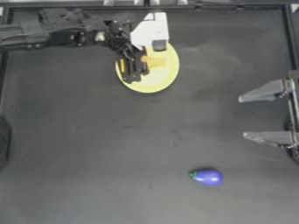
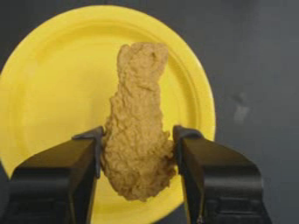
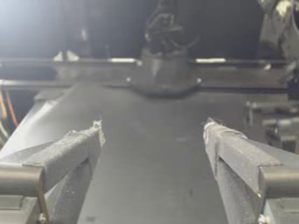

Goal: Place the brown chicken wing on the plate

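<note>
Reaching in from the worktop's far left corner: the left gripper point(image 1: 135, 65), hanging over the left half of the plate point(image 1: 163, 81). Clamped on the brown chicken wing point(image 2: 139, 131), jaws pressed against its thick lower end on both sides, seen plainly in the left wrist view. Narrow end of the wing pointing away from the gripper, out over the plate's point(image 2: 52, 96) centre. From above, only a small orange-brown patch of the wing point(image 1: 145, 59) visible beside the dark jaws. Cannot tell whether the wing touches the plate or hangs just above it. Plate itself round, yellow, lying near the worktop's far edge, a little left of the middle.

Toward the near edge, right of the middle: a purple-blue toy eggplant point(image 1: 206, 176) with a green tip, lying alone, well apart from the plate.

At the right edge: the right gripper point(image 1: 251, 117), parked, jaws spread wide apart, nothing between them, pale fingers point(image 3: 70, 151) pointing across bare dark worktop point(image 1: 88, 153).

No readable brand, label or writing on anything.
</note>
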Robot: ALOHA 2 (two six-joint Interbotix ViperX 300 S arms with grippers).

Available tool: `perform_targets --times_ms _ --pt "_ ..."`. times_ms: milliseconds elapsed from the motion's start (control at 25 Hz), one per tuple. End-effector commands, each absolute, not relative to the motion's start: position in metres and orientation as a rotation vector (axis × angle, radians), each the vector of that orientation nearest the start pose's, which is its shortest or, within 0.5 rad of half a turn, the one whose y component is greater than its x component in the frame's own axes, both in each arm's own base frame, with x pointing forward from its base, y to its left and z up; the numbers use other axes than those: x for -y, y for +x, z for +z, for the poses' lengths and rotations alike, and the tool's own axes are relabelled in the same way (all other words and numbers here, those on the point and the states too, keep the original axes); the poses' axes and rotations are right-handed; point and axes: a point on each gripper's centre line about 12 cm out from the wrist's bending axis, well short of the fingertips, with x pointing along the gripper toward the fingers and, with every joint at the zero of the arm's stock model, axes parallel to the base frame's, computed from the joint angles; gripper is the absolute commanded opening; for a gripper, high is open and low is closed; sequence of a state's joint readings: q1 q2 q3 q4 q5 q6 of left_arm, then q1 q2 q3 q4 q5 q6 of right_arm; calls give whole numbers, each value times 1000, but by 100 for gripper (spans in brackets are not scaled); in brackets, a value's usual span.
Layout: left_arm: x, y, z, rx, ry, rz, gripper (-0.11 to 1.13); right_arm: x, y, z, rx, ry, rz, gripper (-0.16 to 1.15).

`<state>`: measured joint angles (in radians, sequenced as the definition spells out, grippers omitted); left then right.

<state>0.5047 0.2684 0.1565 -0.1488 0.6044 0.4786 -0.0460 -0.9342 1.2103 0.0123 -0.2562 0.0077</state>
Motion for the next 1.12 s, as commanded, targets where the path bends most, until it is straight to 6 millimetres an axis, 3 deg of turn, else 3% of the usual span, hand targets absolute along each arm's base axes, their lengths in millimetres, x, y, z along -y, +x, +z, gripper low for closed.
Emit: perform_targets --times_ms 40,360,880,1000,1120 --pt "-234 421 196 -986 59 220 25 10 203 276 -1 23 -52 99" --pt "-249 422 175 -1021 44 229 25 10 203 276 4 21 -51 99" --pt "-252 425 156 -1060 51 206 28 10 203 275 2 21 -51 99" --pt "-253 423 151 -1079 38 201 37 10 203 275 2 21 -53 99" --pt "-254 424 153 -1075 39 203 60 10 203 276 5 22 -53 99"
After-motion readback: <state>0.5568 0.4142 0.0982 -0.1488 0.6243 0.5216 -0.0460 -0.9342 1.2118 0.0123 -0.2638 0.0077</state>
